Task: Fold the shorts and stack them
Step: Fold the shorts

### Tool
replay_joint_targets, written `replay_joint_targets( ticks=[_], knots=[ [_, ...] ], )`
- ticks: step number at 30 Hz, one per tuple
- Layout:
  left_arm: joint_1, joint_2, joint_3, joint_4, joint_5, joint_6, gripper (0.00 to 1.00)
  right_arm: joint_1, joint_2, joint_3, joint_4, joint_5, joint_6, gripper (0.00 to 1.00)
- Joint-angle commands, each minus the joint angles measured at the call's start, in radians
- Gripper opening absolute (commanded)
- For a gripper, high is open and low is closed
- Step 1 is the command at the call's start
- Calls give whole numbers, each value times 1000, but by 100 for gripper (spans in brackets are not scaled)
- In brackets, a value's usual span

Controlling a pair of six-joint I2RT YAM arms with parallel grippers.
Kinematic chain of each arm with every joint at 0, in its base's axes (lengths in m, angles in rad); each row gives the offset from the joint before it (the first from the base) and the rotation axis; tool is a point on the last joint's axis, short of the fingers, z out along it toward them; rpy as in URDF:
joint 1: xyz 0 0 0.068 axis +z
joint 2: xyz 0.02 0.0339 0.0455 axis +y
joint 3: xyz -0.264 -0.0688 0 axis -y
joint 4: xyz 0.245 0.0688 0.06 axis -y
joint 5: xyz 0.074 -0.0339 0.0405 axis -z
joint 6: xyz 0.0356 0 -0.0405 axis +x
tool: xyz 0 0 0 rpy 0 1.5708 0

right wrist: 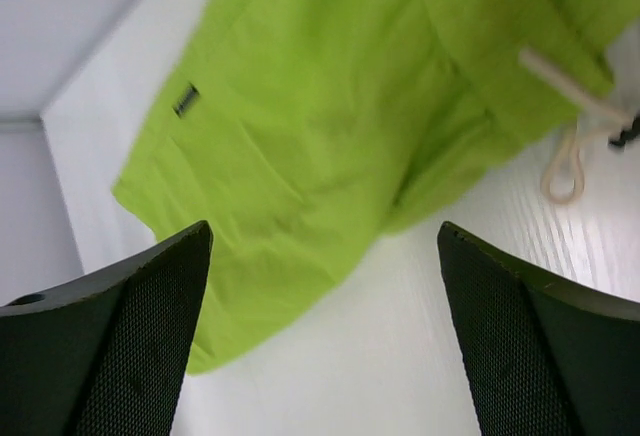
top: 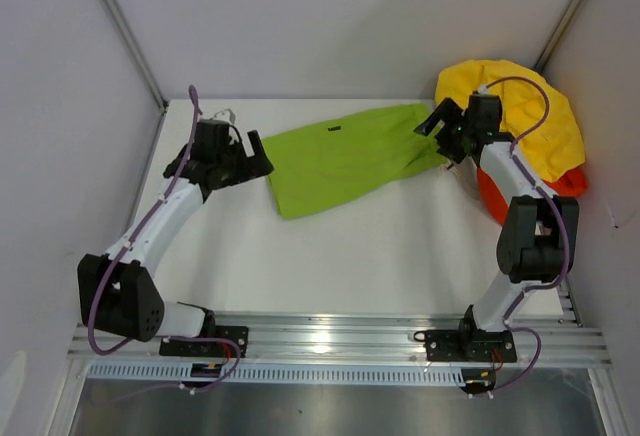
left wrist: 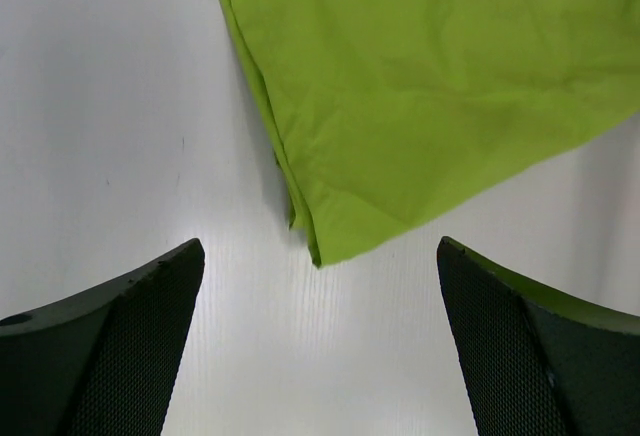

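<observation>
The lime-green shorts (top: 345,161) lie flat on the white table (top: 350,256), spread between my two grippers. My left gripper (top: 258,159) sits just off their left end, open and holding nothing. In the left wrist view a corner of the green cloth (left wrist: 430,96) points toward the gap of that gripper (left wrist: 320,248). My right gripper (top: 436,128) hovers open over the right, waist end. The right wrist view has the green shorts (right wrist: 320,126) and their white drawstring (right wrist: 570,151) beyond its open gripper (right wrist: 325,228). The orange-red shorts (top: 495,201) lie behind the right arm.
A yellow cloth (top: 535,106) is bunched in the back right corner, partly on top of the orange-red pair. White walls close in the table on the left, back and right. A metal rail (top: 330,341) with both arm bases runs along the near edge.
</observation>
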Motion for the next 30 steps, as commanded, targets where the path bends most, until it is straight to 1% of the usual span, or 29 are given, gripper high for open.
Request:
replay_joint_targets(
  ticks=[1,4,6,7,8,9,11,12,13,14,15,16,18,20,21,24,26,28,30],
  knots=[
    [-4,-114,-139,136,110,-82,99,80,-91,-117,47,16,-55,94],
    [-2,-169,-248,185,99,-103,99,155,-107,-167,44,80,-91,93],
    [-2,-183,-314,217,116,-128,99,171,-104,-200,48,69,-84,93],
    [-2,-188,-331,233,133,-136,99,175,-102,-215,56,48,-72,92],
    [-2,-194,-351,284,149,-166,99,174,-105,-233,65,46,-46,93],
    [-2,-194,-418,317,200,-183,99,175,-108,-252,71,52,-32,93],
    [-4,-193,-460,409,244,-237,99,171,-129,-321,120,78,8,95],
    [-5,-191,-507,432,257,-248,99,165,-136,-370,166,79,23,95],
    [-8,-191,-515,454,262,-254,99,157,-143,-393,189,76,40,95],
    [-16,-184,-525,473,260,-251,99,140,-153,-416,217,63,54,98],
    [-25,-176,-517,477,243,-239,99,131,-153,-431,250,62,72,98],
    [-36,-167,-511,452,223,-204,99,125,-153,-450,260,65,77,99],
    [-66,-124,-450,413,155,-171,99,103,-151,-460,274,80,83,99],
    [-86,-105,-419,385,119,-145,99,81,-151,-477,274,88,88,100],
    [-93,-95,-414,380,102,-139,99,70,-150,-483,324,82,95,99],
    [-129,-79,-361,334,0,-110,99,35,-131,-510,378,59,114,99],
    [-148,-62,-299,279,-83,-90,99,18,-114,-523,401,51,141,100],
    [-160,-42,-243,238,-114,-77,99,7,-84,-531,458,14,178,99],
    [-169,-27,-209,212,-133,-76,99,-36,-50,-531,494,5,207,100]
  ],
)
